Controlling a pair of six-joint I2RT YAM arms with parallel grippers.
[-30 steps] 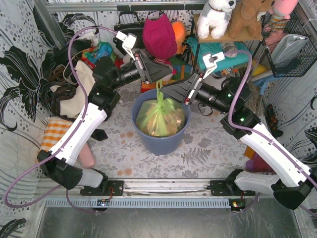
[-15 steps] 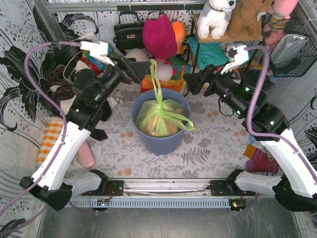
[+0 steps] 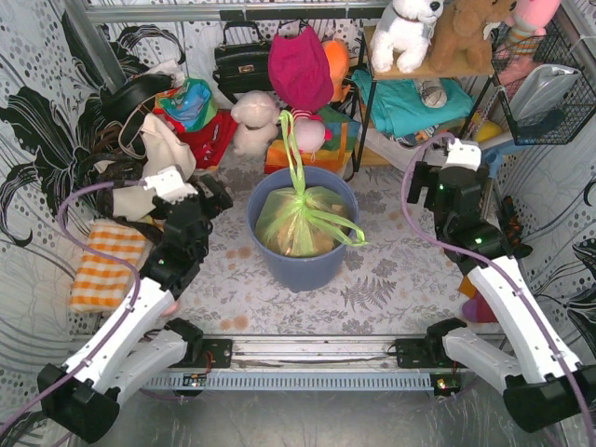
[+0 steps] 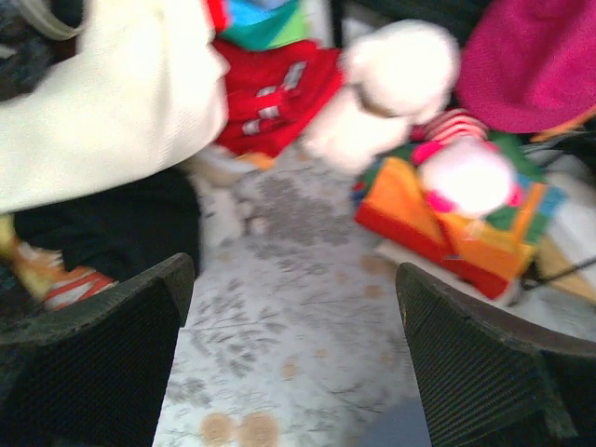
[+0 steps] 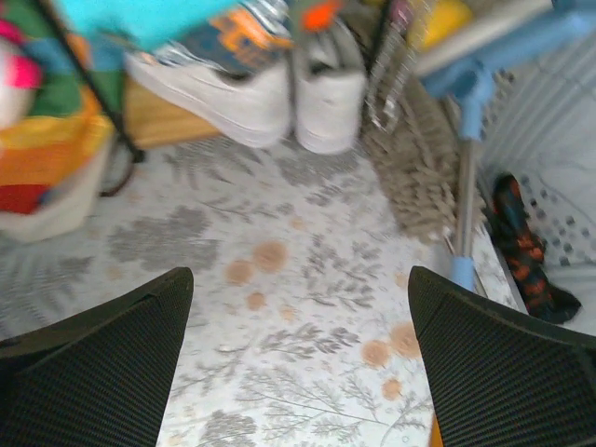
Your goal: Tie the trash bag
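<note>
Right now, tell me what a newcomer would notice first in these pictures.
The lime-green trash bag sits in the blue bin at the centre of the scene, its neck gathered, one strip standing up and another trailing right. The left claw and right claw stand open and empty, well off to either side of it. Behind, a white plush dog tops a cluttered shelf.

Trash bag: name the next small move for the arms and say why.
Probably just park both arms. The trash bag looks cinched at the neck in a knot; one handle strip stands up, and the other trails right over the rim of the bin. The left gripper and right gripper are open, empty and off to either side of the bin.
</note>
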